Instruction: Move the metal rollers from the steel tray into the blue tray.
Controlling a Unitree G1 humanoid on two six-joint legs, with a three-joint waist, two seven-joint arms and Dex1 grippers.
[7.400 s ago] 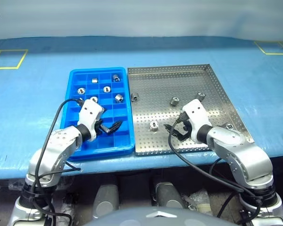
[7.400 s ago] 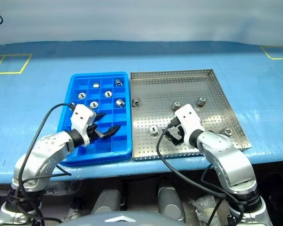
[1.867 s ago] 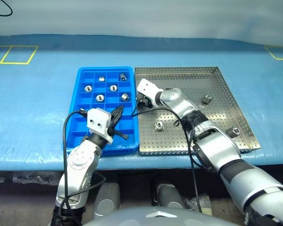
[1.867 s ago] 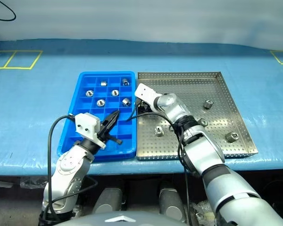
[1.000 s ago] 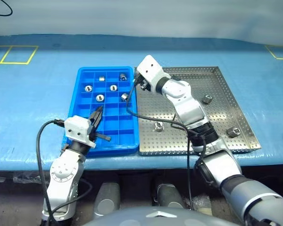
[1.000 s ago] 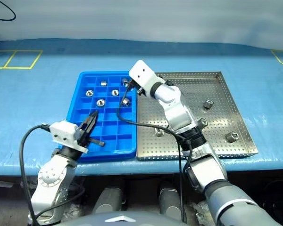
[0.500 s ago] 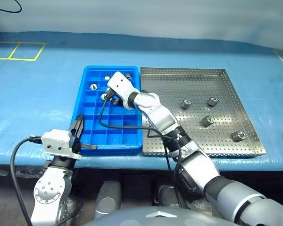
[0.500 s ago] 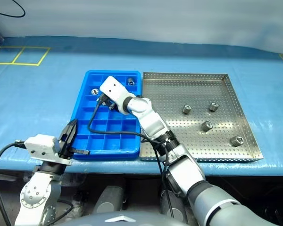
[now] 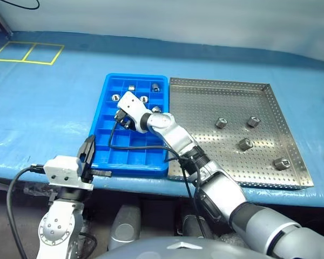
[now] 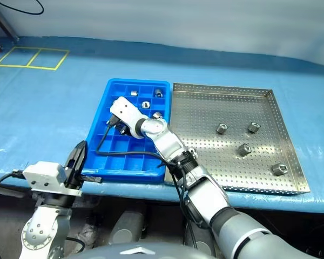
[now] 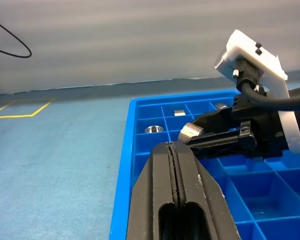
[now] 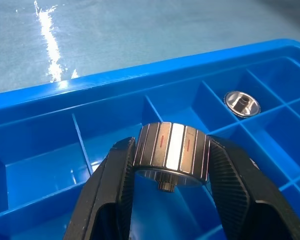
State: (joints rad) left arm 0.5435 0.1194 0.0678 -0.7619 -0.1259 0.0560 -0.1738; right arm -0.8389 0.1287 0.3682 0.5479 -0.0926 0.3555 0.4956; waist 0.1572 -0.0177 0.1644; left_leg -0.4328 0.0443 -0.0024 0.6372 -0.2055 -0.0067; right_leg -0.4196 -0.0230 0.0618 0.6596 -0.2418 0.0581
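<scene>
Left gripper (image 9: 88,155) hung at blue tray's (image 9: 101,141) near left corner, jaws pressed together, empty. Right gripper (image 12: 171,172) hovered over blue tray compartments, jaws clamping one roller (image 12: 171,151). Five metal rollers (image 9: 245,143) lay scattered in steel tray (image 9: 205,156) on table (image 9: 48,113).

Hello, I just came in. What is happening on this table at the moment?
The robot is moving metal rollers from the steel tray to the blue tray. Its right gripper is shut on a roller and holds it above a compartment of the blue tray. Five rollers lie in the steel tray, and several sit in blue compartments. The left gripper is shut, empty, at the blue tray's near edge.
</scene>
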